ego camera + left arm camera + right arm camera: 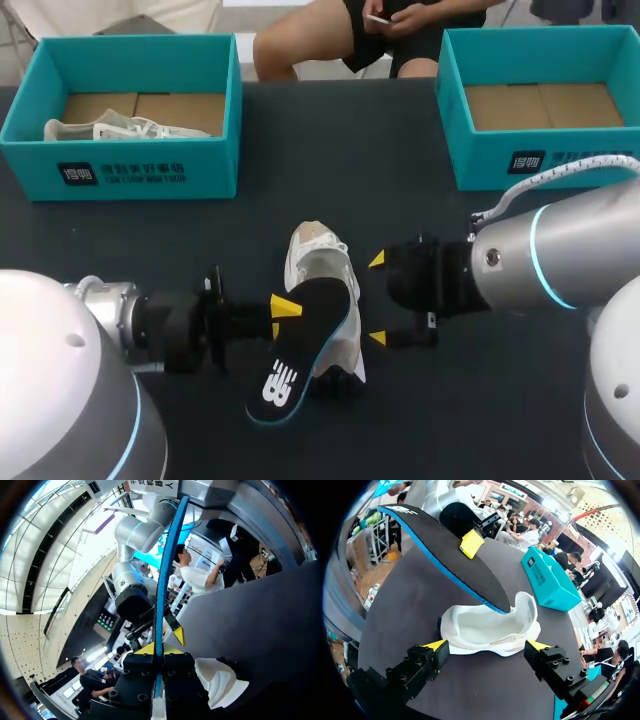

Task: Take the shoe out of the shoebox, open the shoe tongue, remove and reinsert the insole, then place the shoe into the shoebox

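**A:** While the surface (300, 150) is viewed from above, where is the shoe found?

**B:** The shoe (318, 262) is seen lying near the middle of the dark surface, outside both boxes and between the two end effectors. In the right wrist view the shoe (490, 630) is shown with its opening turned up.

**A:** And the insole?

**B:** The insole (300, 350), black with a blue edge, is gripped by the left end effector (280, 316), whose yellow tips are pressed on it from both sides. In the left wrist view the insole (162, 580) is seen edge-on, pinched in the left end effector (159, 652), with the shoe (220, 680) just beside it. One end of the insole (450, 555) is laid over the shoe's opening. Whether the lining is touched probably cannot be settled from these views.

**A:** How is the other arm set?

**B:** The right end effector (377, 299) is held wide, just beside the shoe. From its own wrist, the right end effector (487, 646) is seen with its tips spread to either side of the shoe.

**A:** And the boxes?

**B:** The left shoebox (120, 170), teal, is set at the far left with a second shoe (120, 128) lying in it. The right shoebox (540, 160) is set at the far right, its brown floor shown.
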`<action>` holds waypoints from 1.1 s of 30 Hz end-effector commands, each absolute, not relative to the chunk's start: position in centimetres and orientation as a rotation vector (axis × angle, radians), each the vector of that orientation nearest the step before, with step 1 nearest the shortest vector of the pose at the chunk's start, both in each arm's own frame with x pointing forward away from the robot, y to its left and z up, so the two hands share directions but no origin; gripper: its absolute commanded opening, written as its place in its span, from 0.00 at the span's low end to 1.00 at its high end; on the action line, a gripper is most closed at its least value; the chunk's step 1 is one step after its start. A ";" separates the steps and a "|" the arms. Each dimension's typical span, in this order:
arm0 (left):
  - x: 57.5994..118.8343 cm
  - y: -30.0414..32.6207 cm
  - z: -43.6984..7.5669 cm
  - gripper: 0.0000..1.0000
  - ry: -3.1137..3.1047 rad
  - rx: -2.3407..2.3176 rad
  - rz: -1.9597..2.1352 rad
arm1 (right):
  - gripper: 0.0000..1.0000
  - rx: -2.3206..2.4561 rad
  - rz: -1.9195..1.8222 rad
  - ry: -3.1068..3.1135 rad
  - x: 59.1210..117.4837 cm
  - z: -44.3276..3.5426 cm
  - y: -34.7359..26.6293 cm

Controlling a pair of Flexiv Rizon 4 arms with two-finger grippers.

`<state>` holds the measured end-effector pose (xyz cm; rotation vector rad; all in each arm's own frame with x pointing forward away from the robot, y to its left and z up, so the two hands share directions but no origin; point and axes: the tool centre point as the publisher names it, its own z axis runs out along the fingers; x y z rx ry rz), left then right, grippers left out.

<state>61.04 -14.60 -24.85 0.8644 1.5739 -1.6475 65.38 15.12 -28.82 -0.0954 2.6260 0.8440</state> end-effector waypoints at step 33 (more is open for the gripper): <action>58.6 -12.9 -24.2 0.00 1.661 0.758 -1.666 | 1.00 -0.104 0.795 2.616 66.9 -31.2 16.6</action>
